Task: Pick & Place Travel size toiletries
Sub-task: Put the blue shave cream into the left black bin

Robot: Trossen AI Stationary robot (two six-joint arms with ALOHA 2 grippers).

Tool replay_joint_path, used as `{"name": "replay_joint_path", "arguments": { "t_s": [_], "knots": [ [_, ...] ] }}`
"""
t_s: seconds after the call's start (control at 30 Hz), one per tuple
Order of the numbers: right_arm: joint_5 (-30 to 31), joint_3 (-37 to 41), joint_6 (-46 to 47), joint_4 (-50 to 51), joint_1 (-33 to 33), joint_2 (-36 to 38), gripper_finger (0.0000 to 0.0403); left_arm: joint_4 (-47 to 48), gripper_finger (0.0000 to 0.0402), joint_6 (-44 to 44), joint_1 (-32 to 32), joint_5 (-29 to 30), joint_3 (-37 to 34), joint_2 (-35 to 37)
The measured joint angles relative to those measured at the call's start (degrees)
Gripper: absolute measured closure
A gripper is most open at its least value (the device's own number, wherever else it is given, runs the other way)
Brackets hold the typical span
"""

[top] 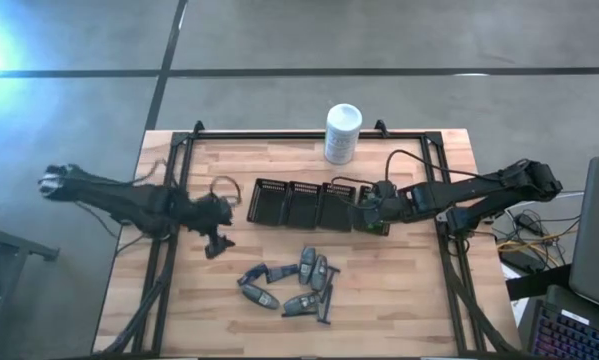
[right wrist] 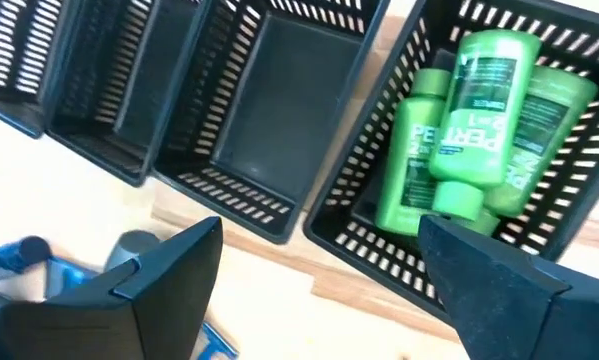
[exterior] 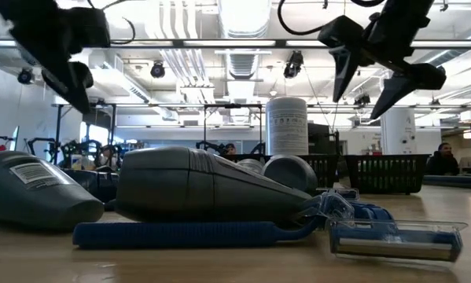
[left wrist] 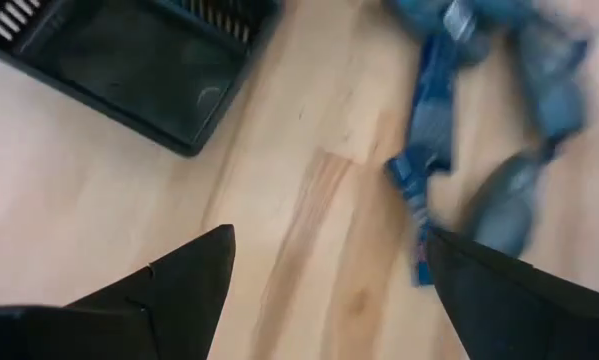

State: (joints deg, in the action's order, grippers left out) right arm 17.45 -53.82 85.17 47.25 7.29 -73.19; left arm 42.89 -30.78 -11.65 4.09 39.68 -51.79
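Observation:
Several grey tubes (top: 309, 268) and blue-ended razors (top: 325, 300) lie in a loose pile on the wooden table, near the front. They fill the foreground of the low view (exterior: 204, 189). Three green bottles (right wrist: 479, 120) lie in the rightmost compartment of the black mesh tray (top: 299, 203). My left gripper (top: 219, 243) is open and empty above bare wood, left of the pile (left wrist: 329, 235). My right gripper (top: 364, 215) is open and empty above the near wall of the green bottles' compartment (right wrist: 321, 225).
A large white canister (top: 342, 133) stands upright behind the tray, near the far edge. The tray's other three compartments (right wrist: 259, 100) show nothing inside. A black frame (top: 169, 200) runs along the table's sides. Bare wood lies at the front left and front right.

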Motion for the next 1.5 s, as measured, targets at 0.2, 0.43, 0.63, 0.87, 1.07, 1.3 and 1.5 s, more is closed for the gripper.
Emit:
{"name": "replay_joint_path", "arguments": {
  "t_s": [0.2, 0.43, 0.63, 0.87, 1.07, 1.3, 1.5],
  "knots": [
    [-2.7, 0.0, -3.5, 2.7, 0.4, 0.0, 0.0066, -5.6, 0.0072, -5.6, -14.0, 14.6, 0.9, -11.5],
    [-3.9, 0.0, -9.7, 4.0, 0.3, 0.0, 0.0044, -9.4, 0.0072, -11.3, -16.5, 15.8, 6.0, -23.9],
    [-3.9, 0.0, -14.6, 4.0, 0.4, 0.0, 0.0047, -10.2, 0.0072, -12.4, -16.3, 13.3, 12.1, -34.2],
    [-2.6, 0.7, -16.0, 4.0, 0.3, 0.0, 0.0070, -10.2, 0.0106, -12.5, -15.8, 12.2, 17.2, -43.0],
    [-2.5, 0.7, -17.6, 4.1, 0.4, 0.0, 0.0072, -10.5, 0.0153, -13.6, -15.4, 8.1, 18.5, -47.0],
    [-2.5, 0.7, -19.4, 4.5, 0.3, 0.0, 0.0053, -10.6, 0.0217, -16.9, -15.1, 7.1, 18.5, -47.4],
    [-2.3, 0.7, -20.0, 4.5, 0.3, 0.0, 0.0053, -10.7, 0.0277, -16.4, -14.4, 7.0, 18.6, -47.0]
  ]
}}
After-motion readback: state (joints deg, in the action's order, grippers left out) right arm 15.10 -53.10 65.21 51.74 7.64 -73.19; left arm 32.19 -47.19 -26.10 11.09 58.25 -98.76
